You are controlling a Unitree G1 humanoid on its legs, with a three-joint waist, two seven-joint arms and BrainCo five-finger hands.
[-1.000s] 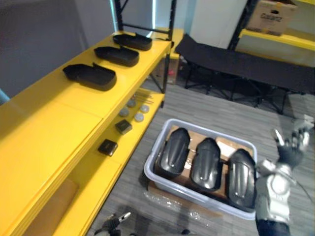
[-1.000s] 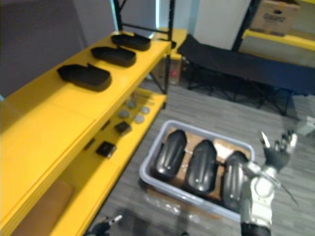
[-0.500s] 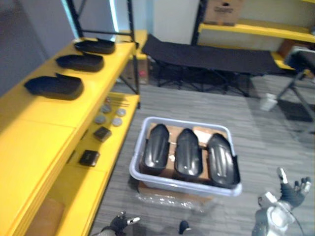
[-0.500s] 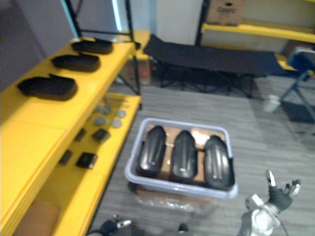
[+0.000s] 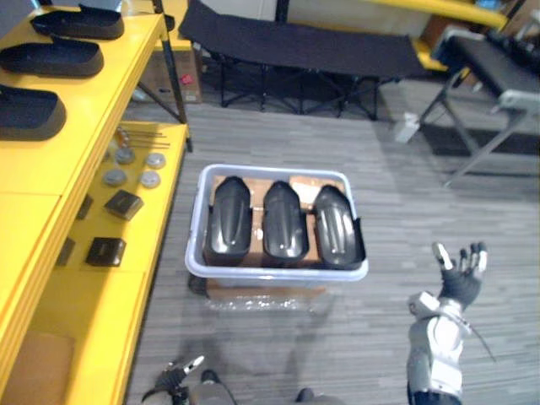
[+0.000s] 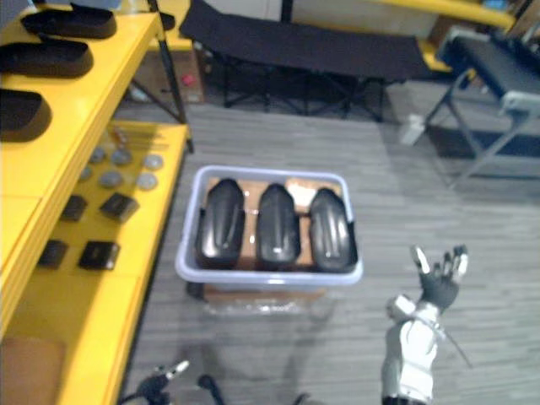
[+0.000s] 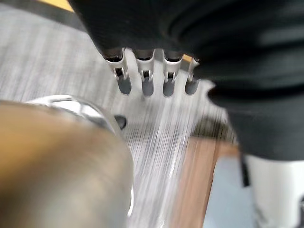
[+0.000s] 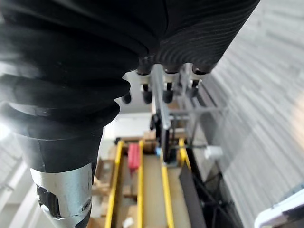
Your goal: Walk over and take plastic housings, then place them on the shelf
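Three black plastic housings (image 5: 283,221) lie side by side in a pale grey bin (image 5: 276,272) on the grey floor in the middle of the eye views. Three more black housings (image 5: 25,111) rest in a row on the top board of the yellow shelf (image 5: 93,126) on the left. My right hand (image 5: 460,272) is raised to the right of the bin, apart from it, open with its fingers (image 8: 164,85) spread and nothing in it. My left hand (image 5: 173,378) hangs low near the bottom edge, its fingers (image 7: 145,78) straight and empty.
The bin stands on a flat cardboard box (image 5: 261,297). Small black boxes (image 5: 124,204) and round discs (image 5: 150,179) lie on the lower yellow board. A black folding cot (image 5: 304,46) stands behind the bin, a white bottle (image 5: 407,128) and a metal-legged stand (image 5: 481,101) to the right.
The camera has swung right and downward, so the bin now sits in the middle and the shelf at the left edge. My right hand stays raised and open beside the bin.
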